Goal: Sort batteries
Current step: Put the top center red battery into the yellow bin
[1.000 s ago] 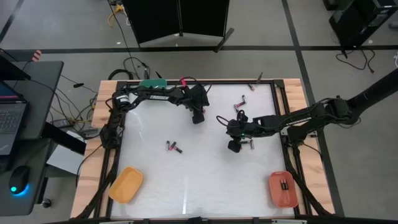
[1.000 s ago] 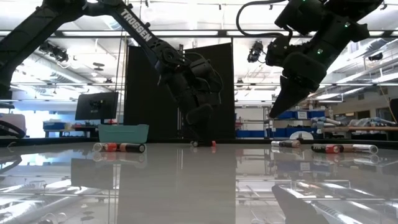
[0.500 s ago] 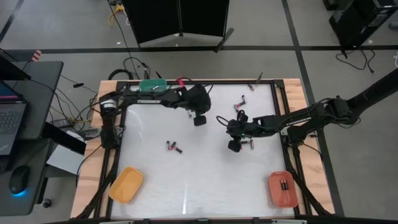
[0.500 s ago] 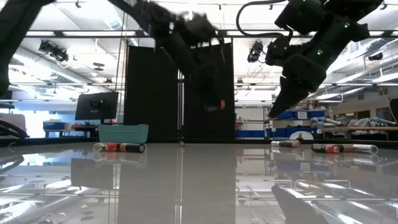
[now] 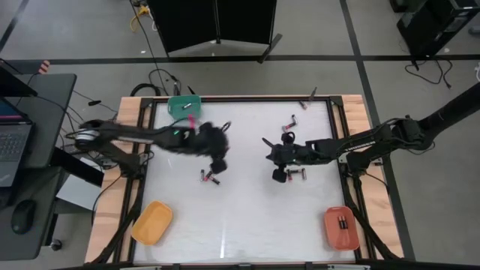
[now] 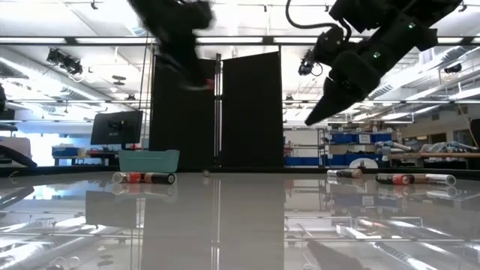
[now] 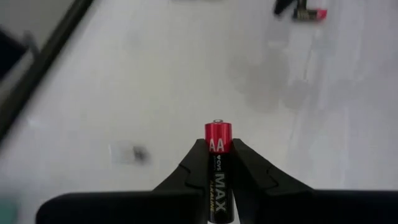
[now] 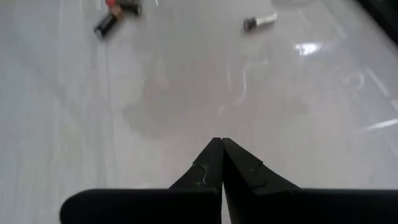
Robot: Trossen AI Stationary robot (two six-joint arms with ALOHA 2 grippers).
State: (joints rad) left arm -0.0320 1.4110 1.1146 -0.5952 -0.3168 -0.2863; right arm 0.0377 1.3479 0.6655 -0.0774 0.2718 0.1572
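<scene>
My left gripper (image 5: 217, 163) hangs above the table's middle left, shut on a black AA battery (image 7: 218, 168) with a red end. It is blurred in the high view. My right gripper (image 5: 279, 176) hovers right of centre, shut and holding nothing (image 8: 221, 143). Loose batteries lie flat on the white table: a pair (image 5: 209, 177) just beside my left gripper, two (image 5: 298, 172) next to my right gripper, and others (image 5: 289, 124) farther back. Two more lie in the orange tray (image 5: 340, 227). My left gripper pinches the battery's black body (image 7: 218, 163) between its two fingers. The battery lies along the fingers, and its red end (image 7: 218, 132) sticks out past the fingertips. The fingers slant down toward the table, and the battery is lifted clear of it.
A yellow tray (image 5: 152, 222) sits at the near left corner, the orange tray at the near right, and a green tray (image 5: 184, 105) at the far left edge. A dark frame rail (image 5: 334, 127) borders the table. The near middle of the white surface (image 5: 240, 225) is bare.
My left gripper has risen from the table near its far middle, lifting the battery clear. It has swung toward the table's left and near edges while turning. My right gripper has stayed in place, still shut, and tipped its fingers slightly upward.
</scene>
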